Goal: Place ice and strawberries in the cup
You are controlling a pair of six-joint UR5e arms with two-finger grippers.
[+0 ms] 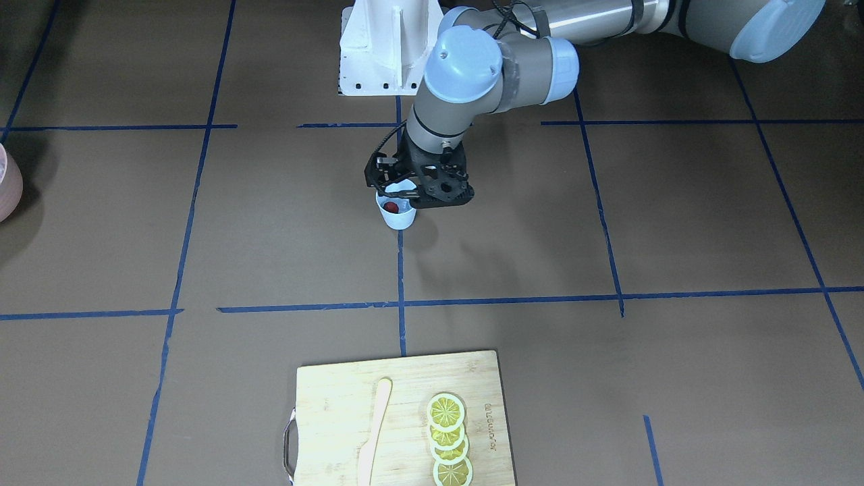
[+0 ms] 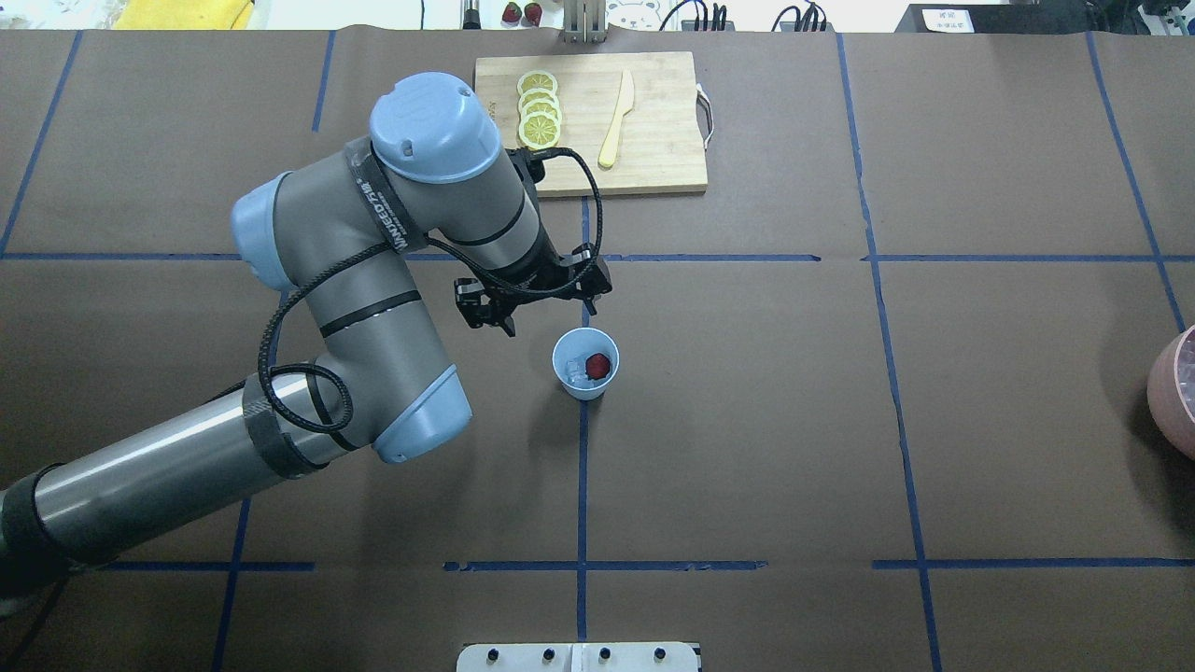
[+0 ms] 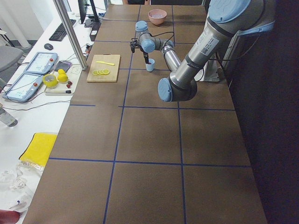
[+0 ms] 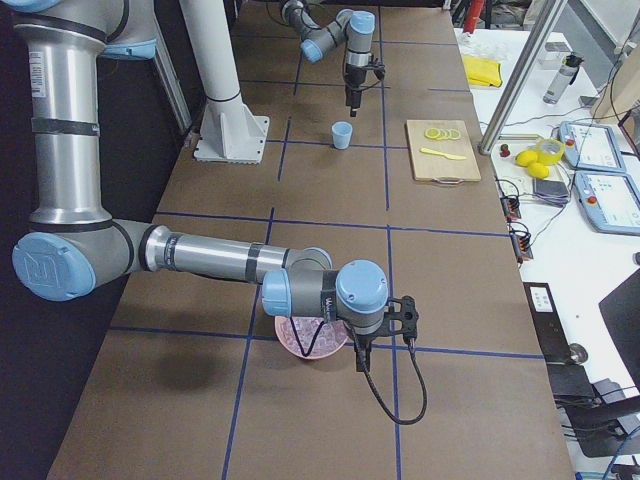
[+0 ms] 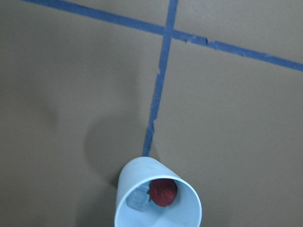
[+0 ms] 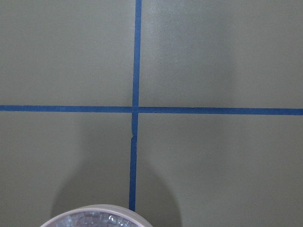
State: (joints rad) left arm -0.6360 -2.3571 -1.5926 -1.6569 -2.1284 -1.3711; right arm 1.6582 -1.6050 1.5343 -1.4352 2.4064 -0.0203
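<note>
The pale blue cup (image 2: 565, 371) stands mid-table on a blue tape line. Inside it lie a dark-red strawberry (image 2: 597, 364) and a clear piece of ice (image 2: 574, 373). The left wrist view shows the cup (image 5: 128, 184), the strawberry (image 5: 163, 191) and the ice (image 5: 138, 201) side by side. My left gripper (image 2: 546, 313) hangs open and empty above the cup, just off its far-left rim; it also shows in the front view (image 1: 420, 194). My right gripper (image 4: 385, 335) shows only in the right side view, beside the pinkish container (image 4: 310, 335); it is open and empty.
The pinkish container (image 2: 1178, 392) with ice pieces sits at the table's right edge. A wooden cutting board (image 2: 663, 131) at the far side carries several lemon slices (image 2: 540, 112) and a pale knife (image 2: 616, 121). A white stand is at the near edge, in front of the cup.
</note>
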